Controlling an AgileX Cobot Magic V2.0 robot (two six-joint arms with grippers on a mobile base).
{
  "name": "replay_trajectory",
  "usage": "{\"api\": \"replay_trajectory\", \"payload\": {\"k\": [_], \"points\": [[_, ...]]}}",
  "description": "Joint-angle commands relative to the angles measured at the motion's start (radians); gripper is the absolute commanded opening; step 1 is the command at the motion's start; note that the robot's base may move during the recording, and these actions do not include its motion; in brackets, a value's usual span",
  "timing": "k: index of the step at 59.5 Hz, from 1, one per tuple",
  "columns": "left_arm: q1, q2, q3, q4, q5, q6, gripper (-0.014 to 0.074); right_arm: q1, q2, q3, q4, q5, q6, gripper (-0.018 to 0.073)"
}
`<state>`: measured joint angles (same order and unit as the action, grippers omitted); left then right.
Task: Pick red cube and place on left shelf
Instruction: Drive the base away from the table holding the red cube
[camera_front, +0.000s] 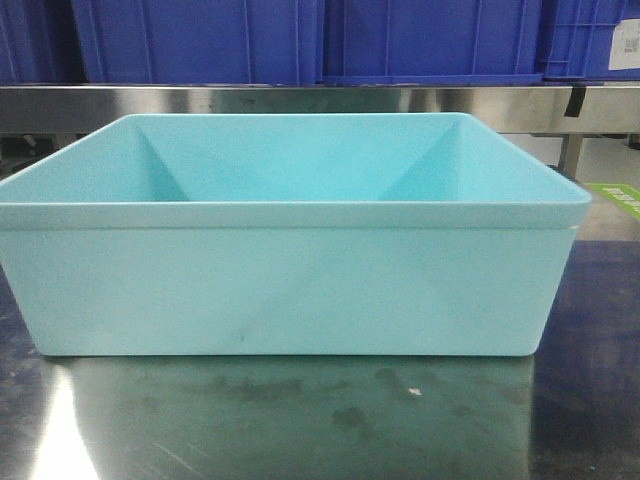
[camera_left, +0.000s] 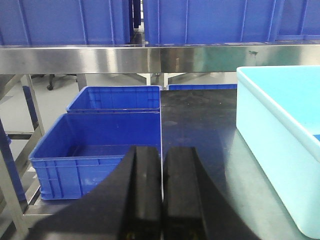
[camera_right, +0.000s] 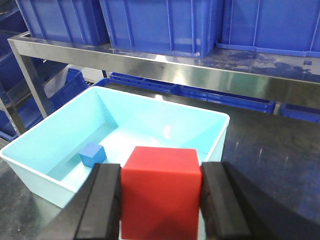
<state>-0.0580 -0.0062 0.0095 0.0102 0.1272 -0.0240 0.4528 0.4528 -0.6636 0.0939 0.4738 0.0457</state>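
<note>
Right tool (camera_right: 161, 202) grips the red cube (camera_right: 160, 175); left tool (camera_left: 162, 195) looks fully closed.

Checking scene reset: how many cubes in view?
2: a red cube clamped in the right gripper, a small blue cube in the light teal tub. Others may be hidden.

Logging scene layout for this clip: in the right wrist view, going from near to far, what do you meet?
red cube gripped in the right tool → small blue cube on the tub floor → far wall of the light teal tub → steel front rail of the shelf behind the tub → blue crates on it
</note>
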Motion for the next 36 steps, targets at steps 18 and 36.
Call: {"api": "replay_trajectory", "payload": {"k": [18,36], "points": [[-0.005,-0.015,0.023,-0.004,-0.088,-0.001,0.0102,-0.008,0.002,-0.027,-0.006,-0.083,-0.007,0.0057],[-0.005,-0.015,0.023,-0.004,-0.088,-0.001,0.0102,-0.008,0.002,-0.027,-0.006,-0.083,-0.007,0.0057]]}}
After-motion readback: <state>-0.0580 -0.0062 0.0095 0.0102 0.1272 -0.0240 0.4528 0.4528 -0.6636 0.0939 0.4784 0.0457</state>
